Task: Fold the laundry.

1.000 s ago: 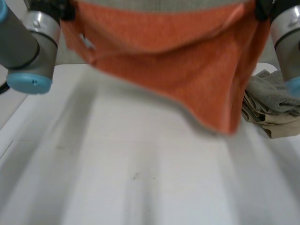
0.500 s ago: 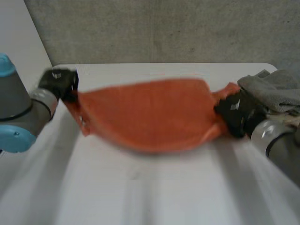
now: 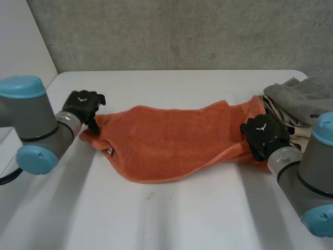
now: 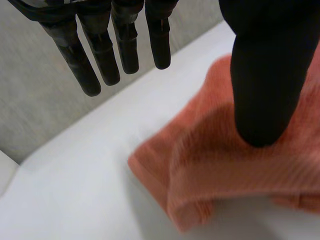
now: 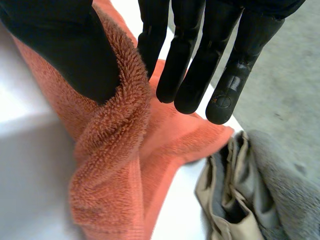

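An orange towel (image 3: pixel 171 135) lies spread crosswise on the white table (image 3: pixel 171 213), its near edge loosely doubled over. My left hand (image 3: pixel 83 105) is at the towel's left corner. In the left wrist view its fingers (image 4: pixel 125 45) are straight and spread away from the thumb, which hovers over the rumpled corner (image 4: pixel 225 165) without pinching it. My right hand (image 3: pixel 265 136) rests at the towel's right end. There a ridge of towel (image 5: pixel 117 150) rises between the thumb (image 5: pixel 65 45) and the fingers, pinched by them.
A pile of grey and beige laundry (image 3: pixel 302 107) sits at the table's right side, just beyond my right hand, and lies past its fingertips (image 5: pixel 250 200). A concrete wall stands behind the table's far edge.
The towel, held up high between both hands a second ago, has come down flat onto the table. My left hand has opened and let go of its corner.
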Motion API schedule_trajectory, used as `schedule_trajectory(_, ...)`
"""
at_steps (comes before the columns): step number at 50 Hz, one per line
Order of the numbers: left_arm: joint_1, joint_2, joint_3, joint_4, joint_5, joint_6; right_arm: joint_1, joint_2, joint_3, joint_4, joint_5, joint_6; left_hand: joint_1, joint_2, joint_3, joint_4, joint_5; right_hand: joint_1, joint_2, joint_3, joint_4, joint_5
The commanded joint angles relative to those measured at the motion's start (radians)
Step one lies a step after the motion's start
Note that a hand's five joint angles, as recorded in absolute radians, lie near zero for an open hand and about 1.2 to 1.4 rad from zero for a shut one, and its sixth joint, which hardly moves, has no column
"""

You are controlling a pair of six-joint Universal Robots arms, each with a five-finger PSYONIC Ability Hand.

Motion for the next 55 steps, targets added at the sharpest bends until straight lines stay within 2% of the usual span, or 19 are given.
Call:
schedule_trajectory(1,-0.01,0.286,-0.229,0.02,0.009,-0.009,0.01,0.031,-0.023,-0.048,0.073,0.02,0.075,0.074,0.068,0.082,0.086,0.406,0.218,0.213,0.208,0.231)
schedule_trajectory(7,-0.03,0.455,-0.454,0.02,0.02,0.0,0.026,0.038,-0.027,-0.048,0.073,0.02,0.304,0.303,0.297,0.311,0.315,0.406,0.218,0.213,0.208,0.231)
schedule_trajectory(11,-0.051,0.464,-0.543,0.017,0.044,0.003,0.027,0.04,-0.026,-0.048,0.073,0.02,0.427,0.427,0.42,0.435,0.438,0.406,0.218,0.213,0.208,0.231)
schedule_trajectory(15,-0.054,0.423,-0.574,0.017,0.066,0.001,0.033,0.043,-0.024,-0.048,0.073,0.02,0.451,0.45,0.444,0.458,0.462,0.406,0.218,0.213,0.208,0.231)
schedule_trajectory(23,-0.045,0.266,-0.514,0.082,0.069,0.0,0.038,0.043,-0.017,-0.047,0.072,0.018,0.31,0.309,0.303,0.318,0.321,0.406,0.218,0.213,0.208,0.231)
schedule_trajectory(29,-0.044,0.223,-0.468,0.133,0.07,-0.002,0.038,0.043,-0.003,-0.048,0.07,0.018,0.205,0.204,0.197,0.212,0.215,0.406,0.218,0.213,0.208,0.231)
schedule_trajectory(37,-0.059,0.136,-0.392,0.138,0.07,0.0,0.036,0.041,0.014,-0.053,0.069,0.018,0.207,0.207,0.2,0.215,0.218,0.406,0.218,0.213,0.208,0.231)
schedule_trajectory(55,-0.102,0.044,-0.283,0.136,0.07,0.001,0.036,0.044,0.019,-0.054,0.067,0.01,0.21,0.21,0.203,0.218,0.221,0.406,0.218,0.213,0.208,0.231)
